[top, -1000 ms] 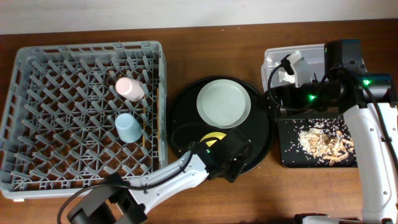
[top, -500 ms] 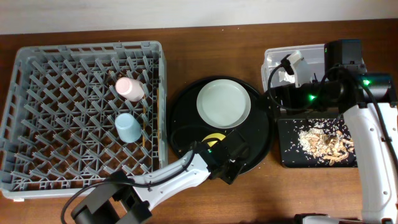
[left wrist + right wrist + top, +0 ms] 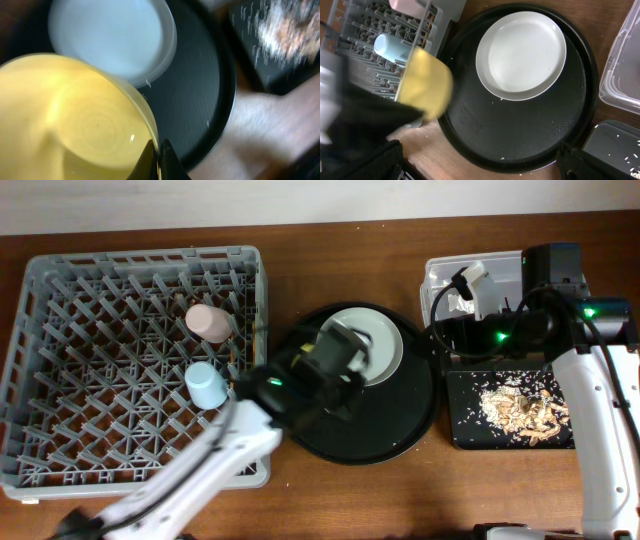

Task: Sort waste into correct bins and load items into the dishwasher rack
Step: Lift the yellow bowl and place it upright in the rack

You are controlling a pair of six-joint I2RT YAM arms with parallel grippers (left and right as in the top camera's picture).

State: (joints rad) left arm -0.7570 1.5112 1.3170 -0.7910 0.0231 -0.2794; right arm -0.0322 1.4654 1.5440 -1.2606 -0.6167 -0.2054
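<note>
Nearest you, your left arm [image 3: 215, 450] reaches in from the near-left edge of the table. Your left claw [image 3: 159, 159] is pinched tight on the rim of the yellow bowl [image 3: 75, 120]. The bowl hangs tilted from that pinch over the left side of the large round black tray [image 3: 400, 420], just beside the right wall of the dishwasher rack [image 3: 140, 258]. From above you can see only bits of the bowl, because the claw hides most of it; your two wrist cameras show it plainly.

On the near right, the shallow black bin [image 3: 455, 415] holds the beige crumbly scraps [image 3: 520, 410], scattered over its floor.

Further back, the pale grey-green plate [image 3: 388, 345] lies flat on the far half of the round tray. From above, the left claw covers the plate's left edge.

In the rack, the light-blue cup [image 3: 204, 386] sits among the pegs close to the right wall. The pink cup [image 3: 208, 322] sits just beyond it, apart from it.

Far right, the clear tub [image 3: 440, 275] stands just beyond the black bin. Your right claw [image 3: 482, 162] hangs at the tub's near-left side, between the tub and the round tray. Its fingers [image 3: 600, 165] are spread wide with nothing between them, and its camera looks down on the plate.
</note>
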